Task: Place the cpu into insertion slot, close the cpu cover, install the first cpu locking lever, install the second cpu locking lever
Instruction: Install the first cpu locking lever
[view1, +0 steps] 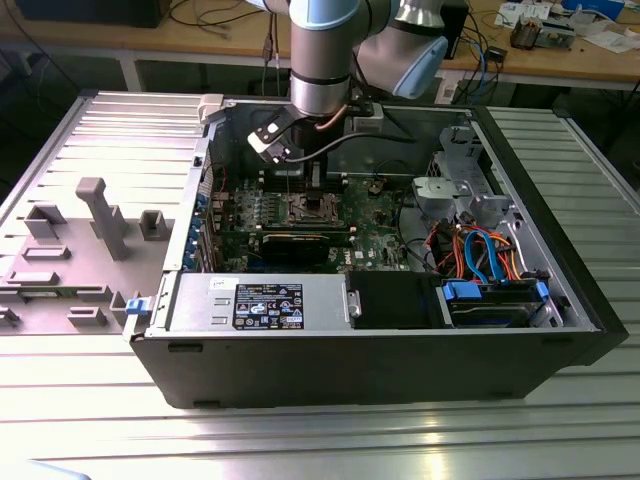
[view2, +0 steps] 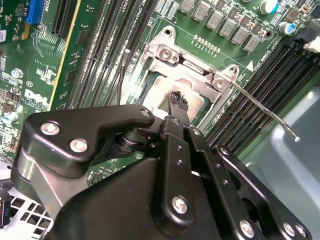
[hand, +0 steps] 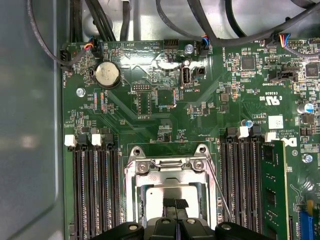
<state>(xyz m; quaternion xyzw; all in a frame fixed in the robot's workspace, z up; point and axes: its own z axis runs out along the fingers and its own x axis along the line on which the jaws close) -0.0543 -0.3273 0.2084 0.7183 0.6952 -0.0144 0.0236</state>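
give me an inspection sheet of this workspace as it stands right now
surface: ribbed metal table carrying an open computer case
job's things: cpu cover lies flat on the green motherboard; silver-grey cpu shows through its cut-out; two wire locking levers stick out unlatched
clutter: grey moulded plastic panel beside the case, on the exterior view's left
grippers: gripper shut, tips just over the cpu; contact cannot be told
cables: orange and blue cables inside the case
surroundings: workbench behind the table, with loose wires on it
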